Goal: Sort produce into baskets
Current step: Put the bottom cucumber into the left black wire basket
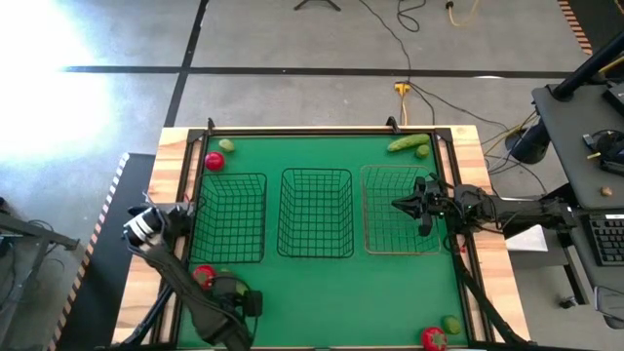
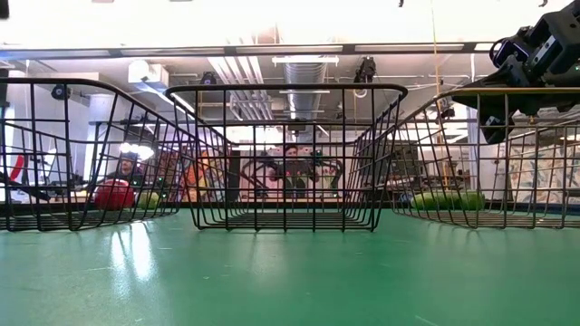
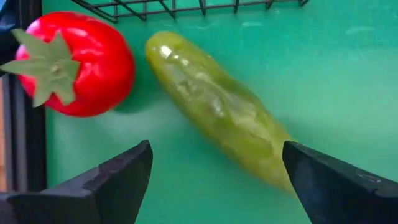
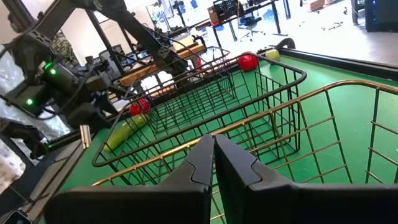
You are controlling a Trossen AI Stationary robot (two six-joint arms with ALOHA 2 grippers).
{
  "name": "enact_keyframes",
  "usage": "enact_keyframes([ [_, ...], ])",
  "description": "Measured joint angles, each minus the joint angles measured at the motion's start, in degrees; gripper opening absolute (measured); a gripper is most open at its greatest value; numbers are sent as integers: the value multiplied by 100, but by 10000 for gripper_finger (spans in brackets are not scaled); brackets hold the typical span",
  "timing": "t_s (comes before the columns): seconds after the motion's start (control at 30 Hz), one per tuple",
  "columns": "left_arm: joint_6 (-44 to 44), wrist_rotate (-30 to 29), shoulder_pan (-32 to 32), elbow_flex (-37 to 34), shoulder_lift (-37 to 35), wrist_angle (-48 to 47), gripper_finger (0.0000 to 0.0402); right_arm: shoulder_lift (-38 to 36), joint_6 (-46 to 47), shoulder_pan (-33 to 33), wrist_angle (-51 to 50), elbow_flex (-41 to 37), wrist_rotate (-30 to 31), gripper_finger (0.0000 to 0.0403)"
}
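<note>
A: Left claw point(image 3: 214, 180)?
B: Spread wide, low over the green bench point(image 1: 331, 292) at the near left corner. A cucumber point(image 3: 217, 106) lies diagonally between its fingers, not touched. A tomato point(image 3: 74, 62) sits just beside that cucumber, near the left finger.

A: Right claw point(image 1: 402, 205)?
B: Pressed together, nothing in it. It hangs over the tan basket point(image 1: 375, 239), above the rim, on the bench's right side.

A: Baskets?
B: Three in a row across the middle: left black basket point(image 1: 232, 255), middle black basket point(image 1: 315, 252), then the tan one. From above, all three look empty.

A: Rest of the produce?
B: Far left corner: a second tomato point(image 1: 214, 162) with a lime point(image 1: 227, 145) just beside it. Far right corner: a second cucumber point(image 1: 408, 143), with another lime point(image 1: 422, 152) touching or almost touching it. Near right corner: a third tomato point(image 1: 433, 337) and a third lime point(image 1: 450, 324) close together. All of it on the bench outside the baskets.

A: Left claw's cucumber versus the basket?
B: Just outside the left black basket's near edge.
</note>
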Motion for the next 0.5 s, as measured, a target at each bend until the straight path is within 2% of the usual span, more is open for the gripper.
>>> enact_keyframes([
  [0.5, 15, 5, 66, -2, 615, 176, 341, 1, 0, -1, 0, 0, 0, 9],
])
